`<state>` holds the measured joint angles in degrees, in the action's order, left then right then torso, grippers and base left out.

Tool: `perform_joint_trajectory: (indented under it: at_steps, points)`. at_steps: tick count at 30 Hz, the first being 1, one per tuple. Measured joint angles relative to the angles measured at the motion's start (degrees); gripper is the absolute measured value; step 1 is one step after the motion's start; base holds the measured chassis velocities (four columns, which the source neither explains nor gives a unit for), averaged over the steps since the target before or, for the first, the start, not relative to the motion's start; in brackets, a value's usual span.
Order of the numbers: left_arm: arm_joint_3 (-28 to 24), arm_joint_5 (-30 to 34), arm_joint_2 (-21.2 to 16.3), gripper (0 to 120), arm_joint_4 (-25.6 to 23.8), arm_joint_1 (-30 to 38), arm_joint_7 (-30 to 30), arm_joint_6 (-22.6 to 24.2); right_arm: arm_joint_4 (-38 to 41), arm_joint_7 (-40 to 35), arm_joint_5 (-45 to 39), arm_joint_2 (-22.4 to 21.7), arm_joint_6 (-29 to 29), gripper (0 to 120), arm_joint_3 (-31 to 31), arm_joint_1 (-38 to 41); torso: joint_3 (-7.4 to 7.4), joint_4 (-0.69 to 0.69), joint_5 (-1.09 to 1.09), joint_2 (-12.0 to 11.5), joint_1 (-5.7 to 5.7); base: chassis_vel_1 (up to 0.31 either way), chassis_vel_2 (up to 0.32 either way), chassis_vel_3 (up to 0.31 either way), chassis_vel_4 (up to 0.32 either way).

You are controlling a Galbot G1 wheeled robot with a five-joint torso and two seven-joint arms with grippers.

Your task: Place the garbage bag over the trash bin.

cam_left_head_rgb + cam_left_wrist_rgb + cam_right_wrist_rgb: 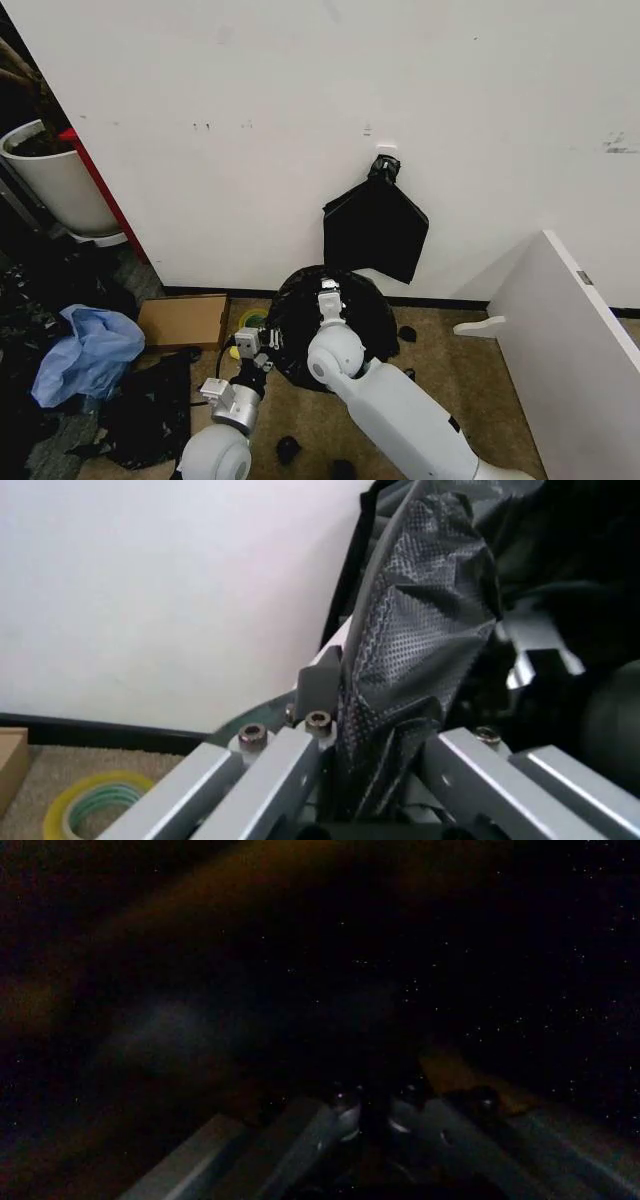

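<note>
Both arms at the bin by the wall, black bag pulled over its rim.

The garbage bag [300, 320] is spread open in the mouth of the trash bin at the foot of the white wall [250, 130], covering the rim so that none of the bin's white can be seen from the head view. The left gripper [385, 780] is at the bag's left edge with a fold of the black plastic pinched between its metal fingers [300, 757]. The right gripper [329, 292] reaches down inside the open bag; its wrist camera is dark, and its fingers look drawn close together, though what they hold I cannot tell. Another flat black bag hangs from a clip on the wall just above. A cardboard box [182, 320] and a roll of tape [95, 802] lie left of the bag.
</note>
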<state>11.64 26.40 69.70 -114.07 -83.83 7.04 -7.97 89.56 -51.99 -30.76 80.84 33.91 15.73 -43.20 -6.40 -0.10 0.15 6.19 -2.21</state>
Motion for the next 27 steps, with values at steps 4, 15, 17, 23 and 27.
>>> perform_joint_trajectory:
  at_steps: [4, 15, 17, 23, 27]
  points:
    - [-0.02, -0.65, -0.15, 1, -0.83, -1.03, -0.19, 0.01, -0.71, 0.28, 1.78, -0.93, -0.55, 0, -1.15, -0.23, 0.0, 0.0, 0.0, 0.0, 0.0, 0.0, 0.0, 0.0, 0.0]
    - [0.19, -1.32, -0.06, 1, -0.51, -1.1, 0.77, 0.4, 1.56, 1.15, 16.5, -3.77, -1.47, 0, -1.28, -5.68, 0.0, -0.01, 0.0, 0.0, 0.0, 0.0, 0.0, 0.0, 0.0]
    - [0.28, -1.31, -0.25, 1, -0.37, -1.06, 0.87, 0.6, 1.62, 1.57, 18.99, -4.08, -1.39, 0, -1.3, -6.76, 0.0, -0.01, 0.01, 0.0, 0.0, 0.0, 0.0, 0.0, 0.0]
    - [0.52, -1.09, -0.49, 1, 0.36, -0.68, 1.34, 0.83, 6.48, 4.82, 15.83, -5.68, -5.02, 0, 0.16, -8.87, 0.0, -0.01, 0.0, 0.0, 0.0, 0.0, 0.0, 0.0, 0.0]
    - [0.39, -1.28, -0.41, 1, 1.18, -0.12, 1.36, 0.81, 11.27, 4.98, 7.82, -6.39, -2.82, 0, 1.61, -9.08, 0.0, 0.0, 0.0, 0.0, 0.0, 0.0, 0.0, 0.0, 0.0]
